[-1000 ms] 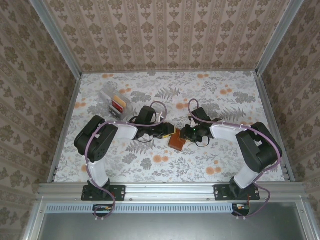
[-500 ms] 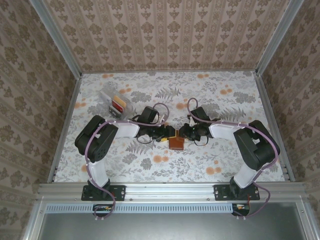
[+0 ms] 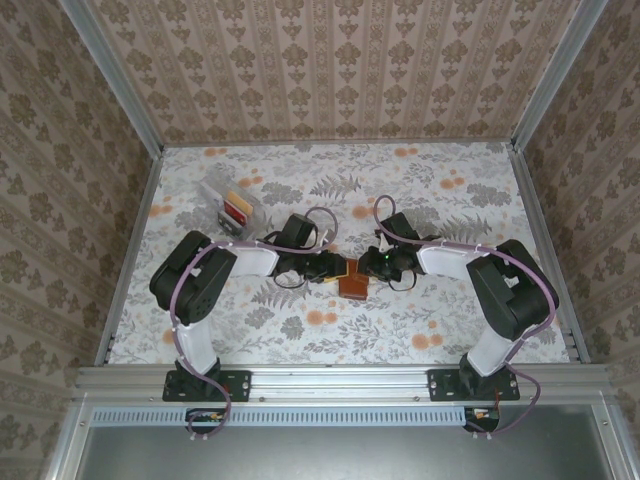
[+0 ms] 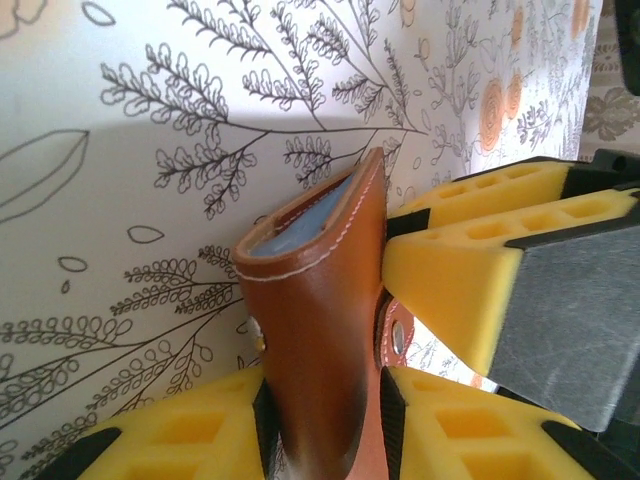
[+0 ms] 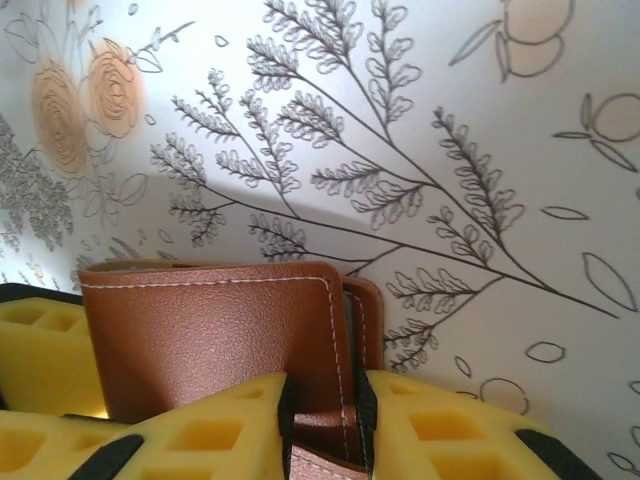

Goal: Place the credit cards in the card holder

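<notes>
The brown leather card holder stands on edge at mid-table, gripped from both sides. My left gripper is shut on its folded body, yellow pads pressing either face, my gripper low in that view. A pale grey-blue card edge shows in the holder's mouth. My right gripper is shut on the holder's edge by the snap tab, my gripper at the bottom. The red-orange credit cards stand in a clear box at the back left.
The clear card box stands behind the left arm. The right gripper's yellow fingers crowd close beside the holder in the left wrist view. The floral table is walled on three sides.
My left jaws closed further on the card holder. The right gripper barely moved, and the holder now stands more upright between the two.
</notes>
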### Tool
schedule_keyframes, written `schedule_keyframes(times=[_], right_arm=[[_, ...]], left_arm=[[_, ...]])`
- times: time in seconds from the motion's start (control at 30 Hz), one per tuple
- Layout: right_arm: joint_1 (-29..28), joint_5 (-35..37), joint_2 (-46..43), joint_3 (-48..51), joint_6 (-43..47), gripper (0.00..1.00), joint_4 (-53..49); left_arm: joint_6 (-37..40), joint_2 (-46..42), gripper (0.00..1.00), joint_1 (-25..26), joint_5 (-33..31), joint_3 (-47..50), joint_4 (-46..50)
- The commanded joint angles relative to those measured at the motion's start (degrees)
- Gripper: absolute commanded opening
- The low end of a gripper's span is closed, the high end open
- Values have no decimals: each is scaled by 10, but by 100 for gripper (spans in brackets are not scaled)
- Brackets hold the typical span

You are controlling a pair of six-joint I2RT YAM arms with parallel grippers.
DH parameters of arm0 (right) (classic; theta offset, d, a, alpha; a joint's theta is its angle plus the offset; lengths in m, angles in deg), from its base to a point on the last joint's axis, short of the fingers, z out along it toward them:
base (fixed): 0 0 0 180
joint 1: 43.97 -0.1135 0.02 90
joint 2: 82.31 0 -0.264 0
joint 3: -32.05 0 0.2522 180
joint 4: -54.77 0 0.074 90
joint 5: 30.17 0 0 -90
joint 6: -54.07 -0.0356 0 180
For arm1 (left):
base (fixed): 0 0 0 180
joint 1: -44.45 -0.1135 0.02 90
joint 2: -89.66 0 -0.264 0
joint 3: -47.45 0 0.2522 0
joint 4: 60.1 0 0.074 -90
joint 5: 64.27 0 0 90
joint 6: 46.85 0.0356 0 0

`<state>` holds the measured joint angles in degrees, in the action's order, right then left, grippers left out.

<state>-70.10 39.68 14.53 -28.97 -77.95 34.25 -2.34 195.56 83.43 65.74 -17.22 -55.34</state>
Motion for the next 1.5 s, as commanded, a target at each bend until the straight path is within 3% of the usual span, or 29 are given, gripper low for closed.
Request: schedule_keyframes(times=[0.0,0.13,0.37,0.5,0.73,1.17,1.33,1.47], right_arm=[[-1,26,14,-5,9,28,-45],[-1,26,14,-5,9,28,-44],[-1,31,3,-14,9,28,-54],[-7,57,-31,-24,17,29,-85],[-34,89,-67,-30,26,32,-101],[-77,107,3,-67,19,41,-84],[-96,198,42,-92,26,40,-147],[-102,264,62,-113,19,34,-202]], left_arm=[[-16,-24,33,3,0,12,-41],[-26,-28,32,3,1,23,-66],[-28,-31,9,1,0,25,-71],[-32,-35,2,0,-4,28,-73],[-37,-33,0,0,-5,25,-78],[-49,-25,0,1,10,25,-97],[-55,-23,0,1,18,27,-108],[-53,-24,0,0,19,28,-103]])
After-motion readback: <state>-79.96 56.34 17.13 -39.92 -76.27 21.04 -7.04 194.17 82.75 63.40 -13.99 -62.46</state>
